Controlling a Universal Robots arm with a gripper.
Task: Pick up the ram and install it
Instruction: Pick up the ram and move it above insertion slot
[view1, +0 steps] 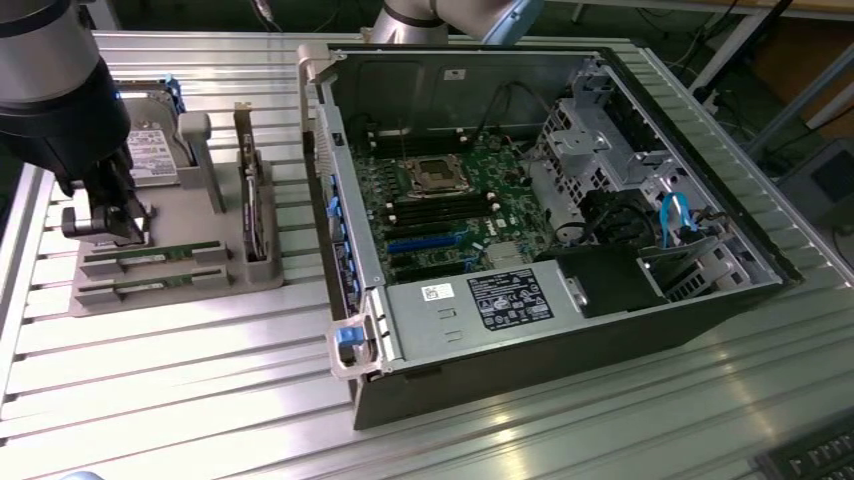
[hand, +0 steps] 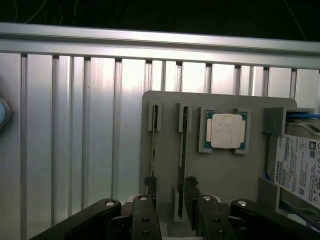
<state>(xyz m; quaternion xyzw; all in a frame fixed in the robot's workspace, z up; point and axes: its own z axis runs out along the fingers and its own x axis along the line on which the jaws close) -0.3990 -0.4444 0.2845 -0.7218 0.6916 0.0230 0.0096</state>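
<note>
Black jaws are hanging spread over the near end of the grey tray (hand: 225, 175), straddling one ram (hand: 182, 145) that is lying in its tray slot; whether they are touching it I cannot tell. A second stick (hand: 154, 145) is sitting in the neighbouring slot. Further along the tray, a silver processor (hand: 226, 130) and a hard drive (hand: 300, 170) are resting. Beyond the tray, an open computer case (view1: 534, 375) is lying on the aluminium desk (hand: 75, 125).

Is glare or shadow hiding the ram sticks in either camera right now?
Exterior view: strong glare on the table beside the tray, yet both ram sticks read clearly; the case interior is dim. Wrist view: the table slats are washed out, the tool is in shadow, the ram sticks look dark but distinguishable.
</note>
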